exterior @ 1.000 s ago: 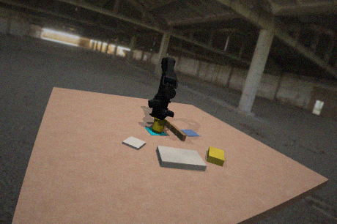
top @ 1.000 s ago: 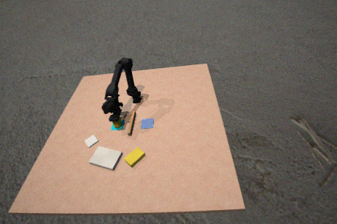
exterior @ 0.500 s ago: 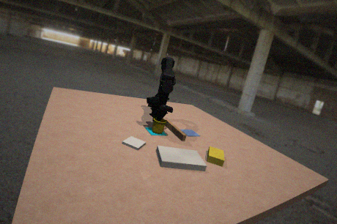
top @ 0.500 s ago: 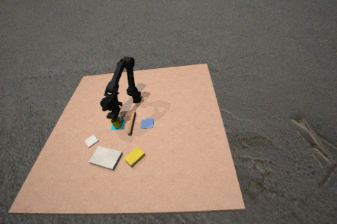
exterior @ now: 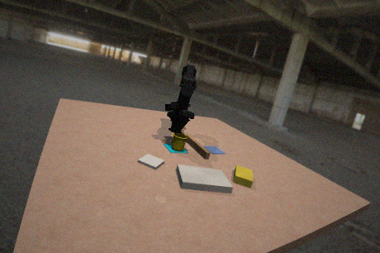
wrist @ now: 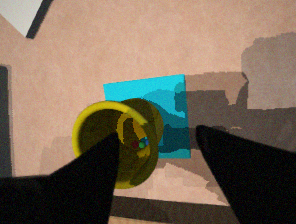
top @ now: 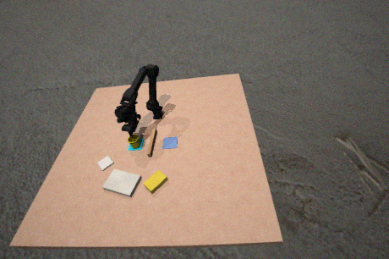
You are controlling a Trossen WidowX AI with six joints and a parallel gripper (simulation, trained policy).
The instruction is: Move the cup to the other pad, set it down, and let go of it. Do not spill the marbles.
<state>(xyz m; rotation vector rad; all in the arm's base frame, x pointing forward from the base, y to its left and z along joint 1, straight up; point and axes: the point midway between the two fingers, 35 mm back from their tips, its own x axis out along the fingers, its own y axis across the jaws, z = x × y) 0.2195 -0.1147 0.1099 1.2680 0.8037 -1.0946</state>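
Yellow cup [top: 134, 142] [exterior: 178, 142] [wrist: 151, 116]: standing on the cyan pad [top: 140, 146] [exterior: 168, 147] [wrist: 142, 89], partly covered by a dark finger in the wrist view.
Marbles [wrist: 141, 144]: visible inside the cup from the wrist, red, green and blue; full count hard to tell.
Gripper [top: 131, 135] [exterior: 178, 132] [wrist: 157, 135]: opened, fingers well apart, clamped on nothing; tips blurred into black from outside, contact with the cup impossible to confirm.
Arm [top: 137, 82] [exterior: 187, 88]: bent high at the elbow, reaching down over the cup.
Blue pad [top: 170, 143] [exterior: 215, 150]: across the wooden bar [top: 152, 143] [exterior: 198, 147], outside the wrist view.
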